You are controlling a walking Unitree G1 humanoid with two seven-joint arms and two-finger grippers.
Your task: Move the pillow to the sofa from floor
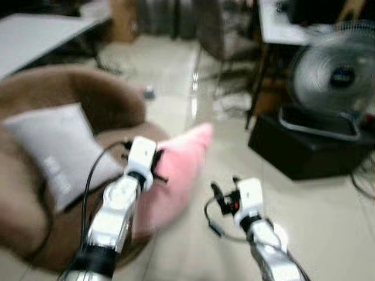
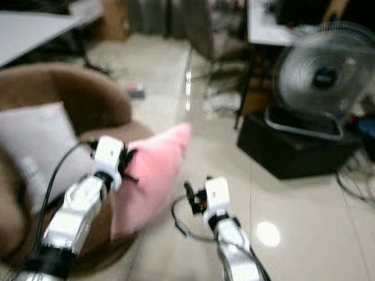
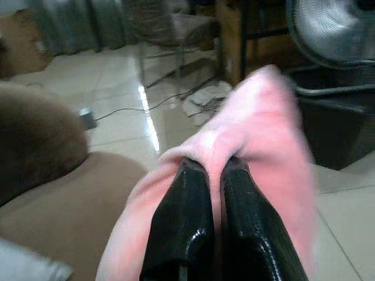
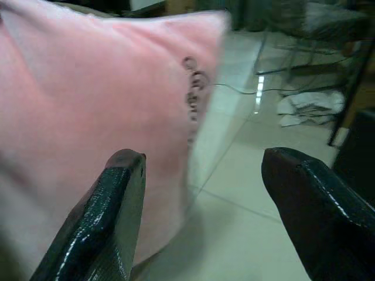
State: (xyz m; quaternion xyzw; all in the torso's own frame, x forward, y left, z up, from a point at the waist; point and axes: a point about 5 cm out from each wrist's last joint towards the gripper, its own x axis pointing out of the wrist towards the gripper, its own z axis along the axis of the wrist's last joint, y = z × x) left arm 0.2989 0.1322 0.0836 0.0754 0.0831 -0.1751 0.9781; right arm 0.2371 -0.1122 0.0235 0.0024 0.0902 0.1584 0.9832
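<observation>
A pink pillow hangs at the front edge of the round brown sofa chair, one corner pointing out over the floor. My left gripper is shut on a fold of the pink pillow, pinching the fabric between its two black fingers. In the head views that same left gripper sits at the pillow's near edge. Over the tiled floor, just right of the pillow, my right gripper is open. Between its spread fingers there is nothing, and the pink pillow lies close beside one of them.
A grey pillow leans on the sofa chair's seat. A standing fan is behind a black box at the right. Chairs, table legs and cables crowd the back. Shiny tiled floor lies open at the front right.
</observation>
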